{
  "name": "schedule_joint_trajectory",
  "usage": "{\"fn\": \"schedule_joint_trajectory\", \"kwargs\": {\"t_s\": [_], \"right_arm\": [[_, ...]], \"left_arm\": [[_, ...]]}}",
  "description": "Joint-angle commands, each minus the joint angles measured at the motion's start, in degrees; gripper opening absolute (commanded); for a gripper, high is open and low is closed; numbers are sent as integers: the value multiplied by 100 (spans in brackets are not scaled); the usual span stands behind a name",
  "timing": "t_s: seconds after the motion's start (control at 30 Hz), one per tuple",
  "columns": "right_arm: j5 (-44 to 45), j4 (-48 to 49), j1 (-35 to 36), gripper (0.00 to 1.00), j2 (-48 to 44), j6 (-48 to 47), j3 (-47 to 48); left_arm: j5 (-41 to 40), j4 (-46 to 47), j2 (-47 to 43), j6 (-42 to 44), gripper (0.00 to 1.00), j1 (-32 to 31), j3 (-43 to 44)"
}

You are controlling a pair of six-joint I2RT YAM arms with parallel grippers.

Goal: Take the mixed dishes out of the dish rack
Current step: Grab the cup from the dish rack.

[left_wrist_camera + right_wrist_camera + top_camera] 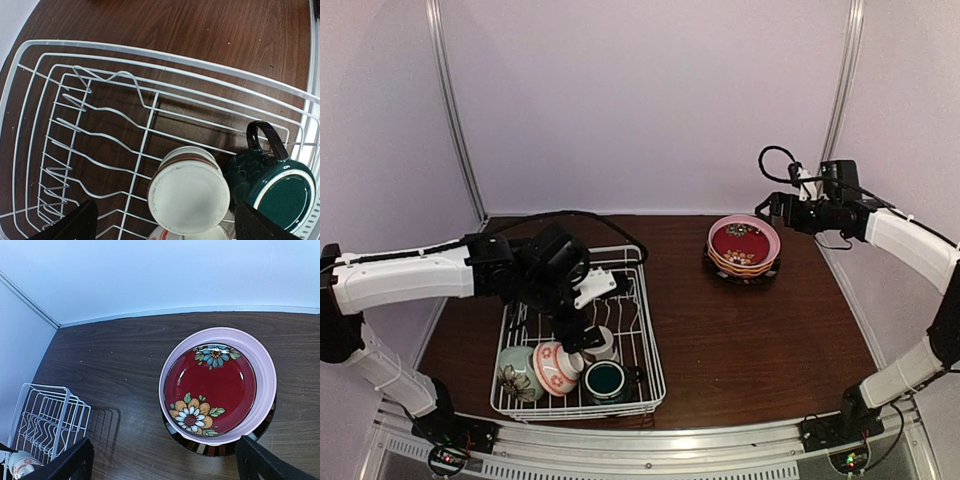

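Left gripper (167, 226): your jaws are wide apart, one finger (75, 222) in the lower left corner of the wrist view and the other in the lower right. It grips nothing.
Under left gripper: the white cup (189, 192) sits upside down with its base to the camera, lower centre. There's a gap to each finger and no contact.
Teal mug (272, 185): lies tipped just right of the cup, handle pointing up-frame. I can't tell if the two touch.
Dish rack (650, 350): lower centre-left of the top view, on the dark wood table (750, 340). Its plate tines are bare.
Other dishes in rack: a pale-green floral bowl (518, 372) and a pink-white bowl (557, 366) lie side by side at the rack's near end, left of the cup.
Right gripper (167, 465): your jaws are spread wide, with fingers at both lower corners of the wrist view. It holds and touches nothing.
Plate stack (217, 385): on the table, right of centre in the top view and well apart from the rack. The top plate is red with flowers and a pink rim. Your right gripper hangs above it.
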Motion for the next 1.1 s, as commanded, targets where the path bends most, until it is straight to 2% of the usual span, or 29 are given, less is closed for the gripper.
{"fn": "schedule_joint_trajectory", "kwargs": {"t_s": [0.0, 0.07, 0.23, 0.43, 0.57, 0.7, 0.9, 1.07], "right_arm": [[417, 167, 13, 100, -303, -150, -211], [630, 264, -18, 100, -475, -113, -360], [1092, 626, -145, 100, -969, 162, -700], [1312, 675, -241, 100, -1216, 310, -873], [760, 619, -259, 100, -1191, 325, -856], [7, 824, -254, 100, -1163, 415, -941], [-937, 1416, -259, 100, -1321, 689, -1166], [-1547, 1539, -162, 99, -1351, 955, -1069]], "left_arm": [[35, 3, 301, -55, 97, 93, 82], [299, 55, 353, -41, 97, 115, 72], [296, 57, 666, 6, 97, 129, 111], [237, 27, 1036, 24, 90, 123, 191], [233, 26, 1118, 29, 76, 123, 228], [191, 80, 1050, 42, 54, 126, 294], [186, 387, 618, -34, 42, 225, 367], [193, 816, -19, -58, 39, 287, 411]]}}
